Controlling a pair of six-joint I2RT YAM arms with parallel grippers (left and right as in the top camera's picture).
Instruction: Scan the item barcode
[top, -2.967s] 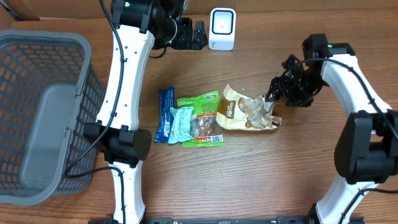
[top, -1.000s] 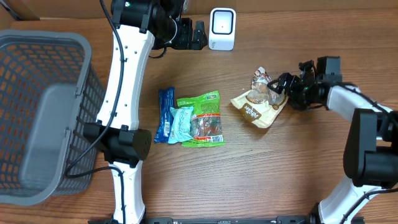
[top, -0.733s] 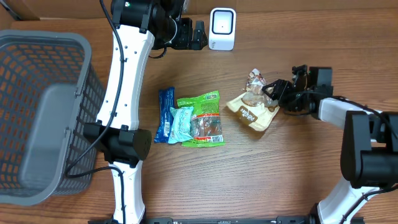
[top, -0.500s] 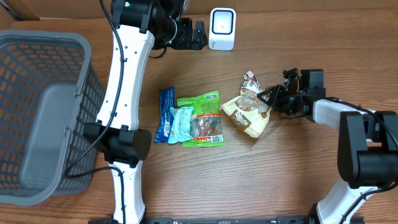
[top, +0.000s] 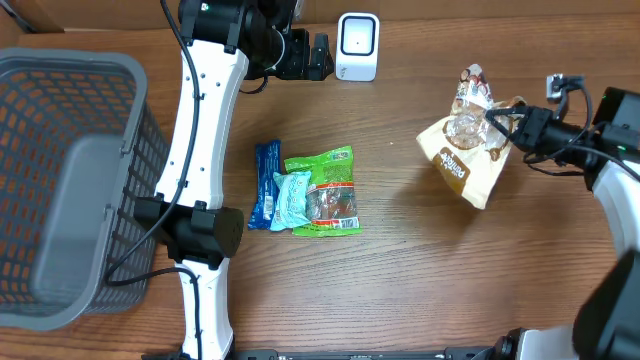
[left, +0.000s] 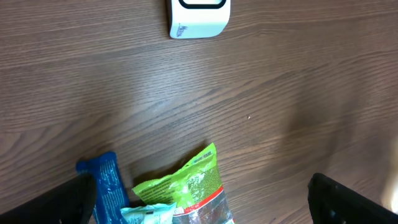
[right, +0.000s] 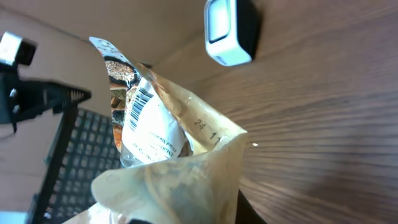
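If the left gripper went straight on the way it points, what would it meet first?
Most likely the green packet: its top lies right ahead of the left gripper, which is open and pointing down. Depth is unclear, so it might be bare table just beyond.

You have four snacks: one tan bag (top: 465, 165), one green bag (top: 330, 168), one pale blue packet (top: 291, 196), one dark blue bar (top: 265, 180). You also have one scanner (top: 357, 45) and one basket (top: 75, 60).
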